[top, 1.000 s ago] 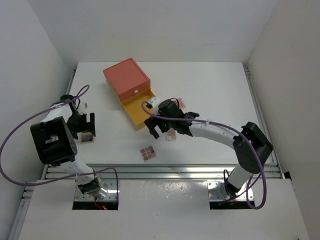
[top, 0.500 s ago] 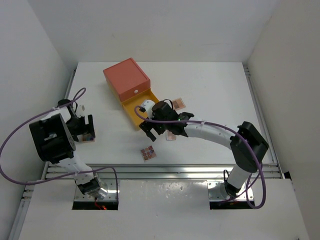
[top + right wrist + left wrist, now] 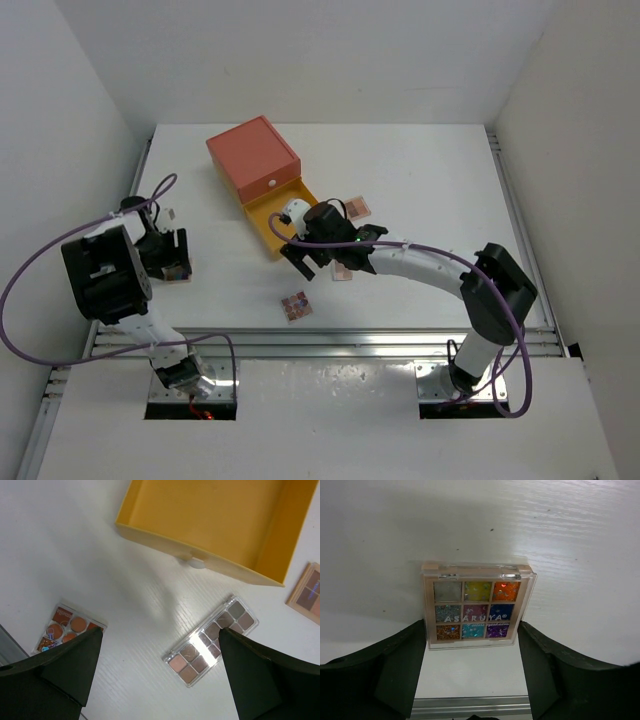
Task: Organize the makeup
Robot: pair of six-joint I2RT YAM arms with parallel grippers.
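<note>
So the glitter palette (image 3: 477, 605) is a small flat square case with a clear lid. It has nine sparkly pans: silver, yellow and orange on top, blues and purples lower down. It lies flat at the left side of the desk (image 3: 420, 170), with the metal rail (image 3: 470, 705) at the desk's near edge just beside it. The left pincer (image 3: 471, 625) has a finger on each side of the palette's near end, right up against its edges. Can't tell if it's actually squeezing or only touching. Bare white desk shows beyond the case and off to both sides.

The right pincer (image 3: 160, 632) hangs wide open, holding nothing, just in front of the pulled-out yellow drawer (image 3: 210, 525) of the orange box (image 3: 253, 157). Under it lies a long brown palette (image 3: 212, 645) at an angle, close to the drawer front. A round-pan palette (image 3: 67, 627) sits nearer the front rail, apart from the others. A pinkish palette (image 3: 307, 592) lies just right of the drawer.
</note>
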